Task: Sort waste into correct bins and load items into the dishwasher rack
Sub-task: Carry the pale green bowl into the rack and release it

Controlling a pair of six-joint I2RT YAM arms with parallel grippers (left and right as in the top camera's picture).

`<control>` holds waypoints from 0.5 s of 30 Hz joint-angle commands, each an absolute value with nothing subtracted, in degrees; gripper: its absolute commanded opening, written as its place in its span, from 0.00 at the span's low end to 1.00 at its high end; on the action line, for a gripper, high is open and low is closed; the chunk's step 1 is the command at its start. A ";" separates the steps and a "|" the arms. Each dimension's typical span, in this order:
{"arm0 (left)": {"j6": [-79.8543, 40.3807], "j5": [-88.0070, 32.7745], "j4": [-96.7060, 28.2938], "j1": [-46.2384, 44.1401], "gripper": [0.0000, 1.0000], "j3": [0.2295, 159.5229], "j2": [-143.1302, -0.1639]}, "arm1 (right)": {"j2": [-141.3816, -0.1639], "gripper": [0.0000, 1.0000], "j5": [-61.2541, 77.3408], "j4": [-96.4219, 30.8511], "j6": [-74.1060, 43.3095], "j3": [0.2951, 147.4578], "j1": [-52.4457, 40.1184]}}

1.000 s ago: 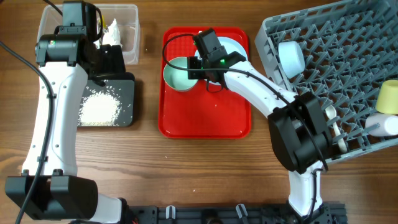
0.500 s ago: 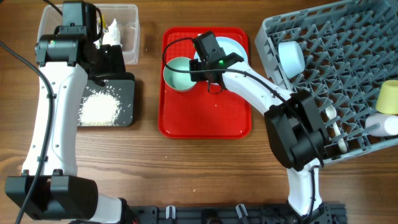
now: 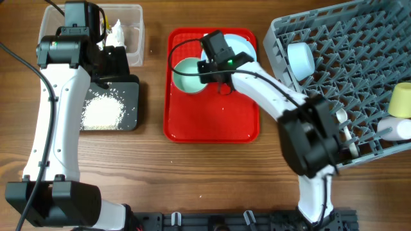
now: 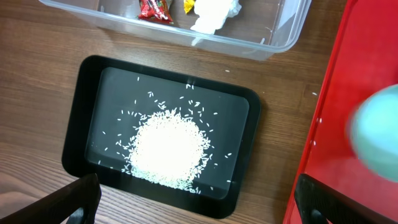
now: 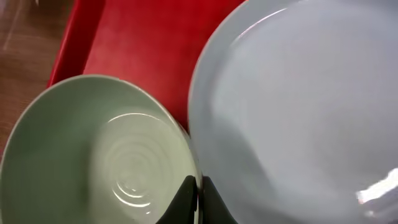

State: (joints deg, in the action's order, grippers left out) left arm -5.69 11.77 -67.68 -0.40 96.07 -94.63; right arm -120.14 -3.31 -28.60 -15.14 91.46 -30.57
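My right gripper [image 3: 207, 72] [image 5: 198, 198] is shut on the rim of a pale blue-green bowl [image 3: 188, 76] [image 5: 93, 155] over the red tray [image 3: 212, 119]. The round pale blue plate [image 3: 241, 46] [image 5: 305, 112] lies on the tray right beside the bowl. My left gripper [image 4: 199, 208] is open and empty above the black tray [image 3: 128, 106] [image 4: 81, 143], which holds the rice heap [image 3: 101, 111] [image 4: 168, 146]. The clear tub [image 3: 131, 32] [image 4: 273, 43] holds red [image 4: 153, 9], yellow and white wrappers. The grey rack [image 3: 347, 70] holds a second bowl [image 3: 300, 59], a yellow cup [image 3: 401, 99] and a white cup [image 3: 398, 128].
The red tray's raised rim [image 4: 323, 112] lies right of the black tray. The left arm [image 3: 58, 109] reaches over the two bins. The rack is tilted along the right edge of the wooden table [image 3: 192, 173].
The bowl in my right gripper has shifted slightly right on the red tray. The left arm has not moved.
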 commanded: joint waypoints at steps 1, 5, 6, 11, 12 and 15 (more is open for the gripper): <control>-6.11 12.27 -67.53 -0.10 1.00 96.01 -94.72 | -105.21 0.04 -15.55 -32.51 -7.33 94.19 -27.97; -6.09 12.27 -67.53 -0.10 1.00 96.01 -94.72 | -94.45 0.04 -30.09 -43.77 -6.90 94.17 -26.57; -6.09 12.27 -67.53 -0.10 1.00 96.01 -94.72 | -92.62 0.04 -33.47 -46.72 -7.57 94.17 -26.20; -6.09 12.27 -67.53 -0.10 1.00 96.01 -94.72 | -85.19 0.04 -51.18 -69.49 -22.39 94.15 -23.64; -6.09 12.27 -67.53 -0.10 1.00 96.01 -94.72 | -84.51 0.04 -51.22 -73.93 -26.41 94.15 -22.94; -6.09 12.27 -67.53 -0.10 1.00 96.01 -94.72 | -83.77 0.04 -52.03 -84.27 -34.68 94.04 -20.64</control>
